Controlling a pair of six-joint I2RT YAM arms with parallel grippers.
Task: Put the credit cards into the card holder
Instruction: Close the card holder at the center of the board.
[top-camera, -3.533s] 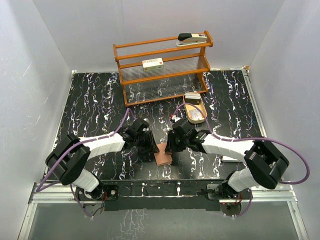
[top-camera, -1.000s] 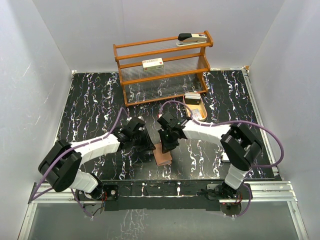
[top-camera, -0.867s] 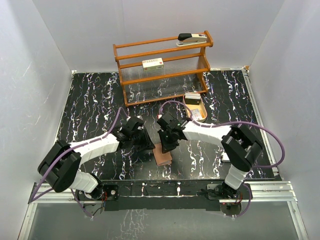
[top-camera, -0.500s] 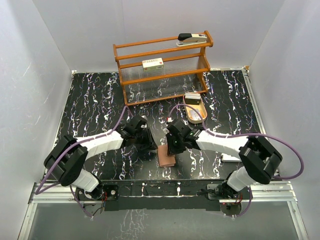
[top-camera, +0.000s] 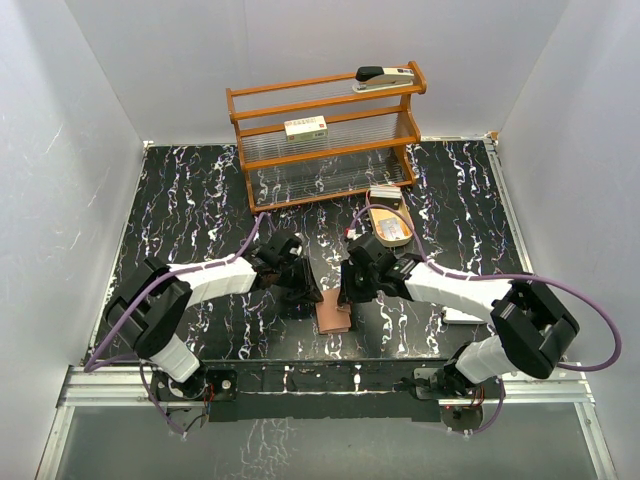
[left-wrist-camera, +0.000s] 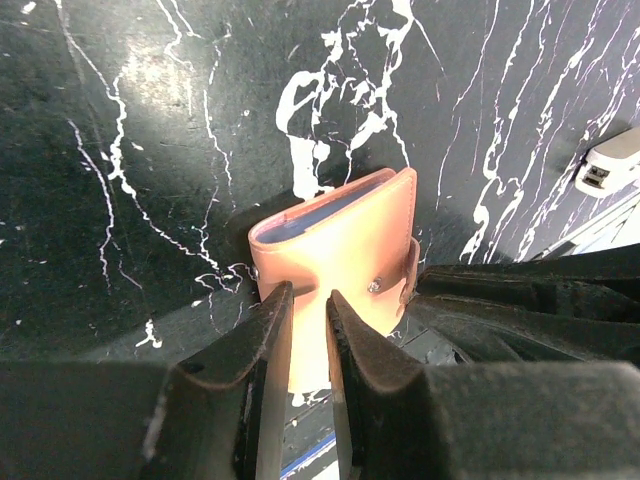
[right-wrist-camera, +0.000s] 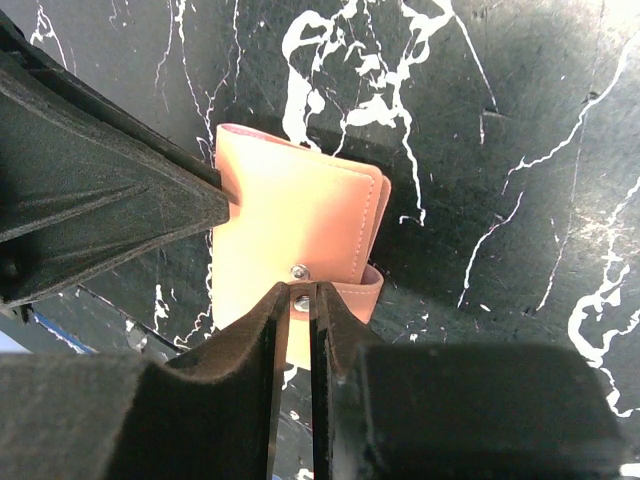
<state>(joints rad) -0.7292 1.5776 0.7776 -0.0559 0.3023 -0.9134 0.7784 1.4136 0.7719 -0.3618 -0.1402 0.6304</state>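
The reddish-brown card holder (top-camera: 334, 318) lies folded on the black marbled table between my two grippers. A light-blue credit card edge (left-wrist-camera: 305, 217) shows inside its far opening. My right gripper (top-camera: 350, 297) comes in from the right, and its jaws (right-wrist-camera: 301, 300) are part open around the closing tab (right-wrist-camera: 360, 285), with the snap stud between the tips. My left gripper (top-camera: 306, 294) reaches in from the left. Its fingertips (left-wrist-camera: 308, 300) stand a narrow gap apart over the card holder's (left-wrist-camera: 340, 235) cover, with nothing clamped between them.
A wooden rack (top-camera: 325, 135) stands at the back, with a stapler (top-camera: 385, 78) on top and a cream box (top-camera: 306, 127) on its middle shelf. An oval wooden tray (top-camera: 408, 222) holding pale items sits right of centre. A white flat thing (top-camera: 462, 316) lies under the right forearm.
Both grippers have shifted right and slightly toward the near edge. The card holder has slid a little the same way. The right forearm has swung out to the right.
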